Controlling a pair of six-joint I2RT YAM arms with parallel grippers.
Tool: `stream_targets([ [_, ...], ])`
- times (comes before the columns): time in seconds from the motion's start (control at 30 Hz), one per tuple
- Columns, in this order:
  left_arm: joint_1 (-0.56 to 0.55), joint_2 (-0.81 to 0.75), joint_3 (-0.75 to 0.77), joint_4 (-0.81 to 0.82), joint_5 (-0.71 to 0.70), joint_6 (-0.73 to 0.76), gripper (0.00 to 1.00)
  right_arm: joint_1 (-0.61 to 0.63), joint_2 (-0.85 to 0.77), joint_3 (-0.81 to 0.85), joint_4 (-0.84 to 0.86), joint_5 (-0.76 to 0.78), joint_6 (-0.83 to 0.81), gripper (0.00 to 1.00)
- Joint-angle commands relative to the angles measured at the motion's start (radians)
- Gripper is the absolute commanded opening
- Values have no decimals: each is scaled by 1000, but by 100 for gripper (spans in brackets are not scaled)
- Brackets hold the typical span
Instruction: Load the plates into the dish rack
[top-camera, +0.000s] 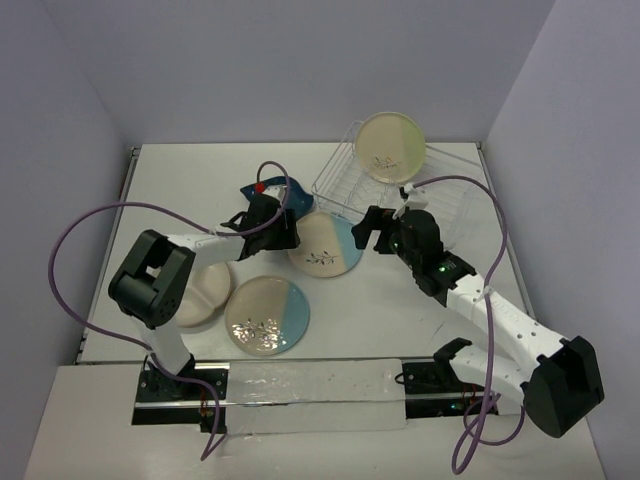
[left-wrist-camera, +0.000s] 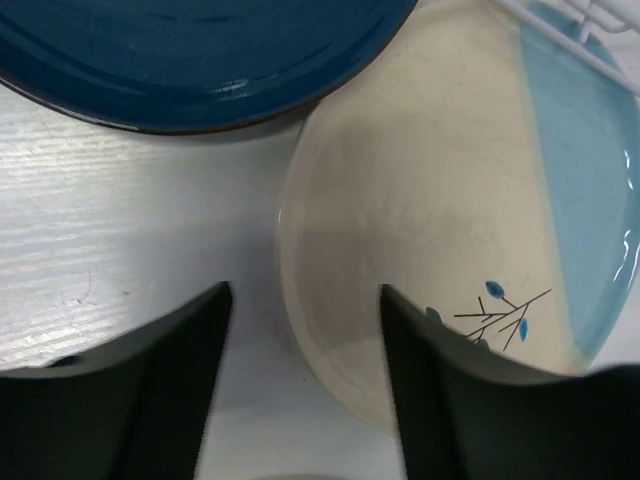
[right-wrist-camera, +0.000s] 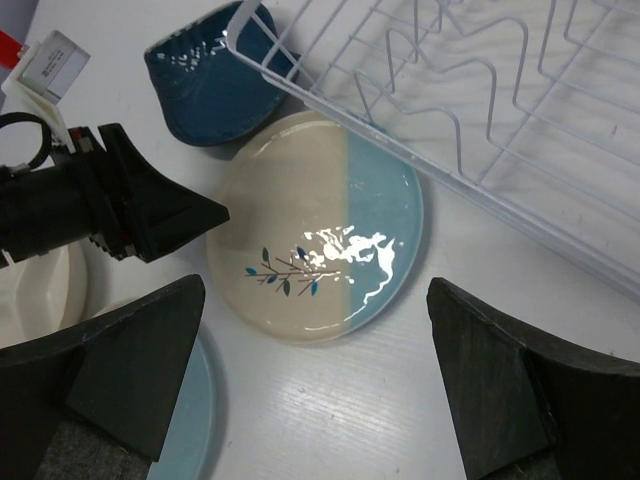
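The left hand (left-wrist-camera: 305, 290), spread, straddled the 9 o'clock rim of the blue-and-cream plate (left-wrist-camera: 430, 200). This plate lay flat on the worktop (top-camera: 180, 180) at 8 o'clock from the dish rack (top-camera: 450, 165). I think a shallow pinch could slip and knock it into the dark blue leaf-shaped dish (left-wrist-camera: 200, 50). The right hand (right-wrist-camera: 315, 290) was spread too.

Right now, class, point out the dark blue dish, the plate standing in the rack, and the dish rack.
dark blue dish (right-wrist-camera: 205, 95), right wrist view, glazed inside.
plate standing in the rack (top-camera: 390, 145), top external view, face centre.
dish rack (right-wrist-camera: 500, 210), right wrist view, near rim wire.
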Motion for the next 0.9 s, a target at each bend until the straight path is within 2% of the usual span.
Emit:
stream_targets([
  [0.0, -15, 7, 31, -10, -19, 21, 58, 31, 36, -23, 21, 24, 36, 100],
  [0.1, -18, 24, 30, -18, -30, 23, 51, 40, 87, -22, 26, 48, 51, 100],
  [0.2, -24, 32, 25, -45, -62, 16, 37, 44, 152, -15, 56, 85, 96, 100],
  [0.43, -43, -8, -28, -77, -112, 21, 15, 76, 292, 33, 100, 131, 146, 100],
  [0.53, -57, -41, -73, -77, -129, 13, 1, 81, 368, 62, 104, 145, 175, 100],
  [0.87, -70, -114, -161, -92, -150, -25, 0, 105, 495, 107, 116, 193, 208, 100],
])
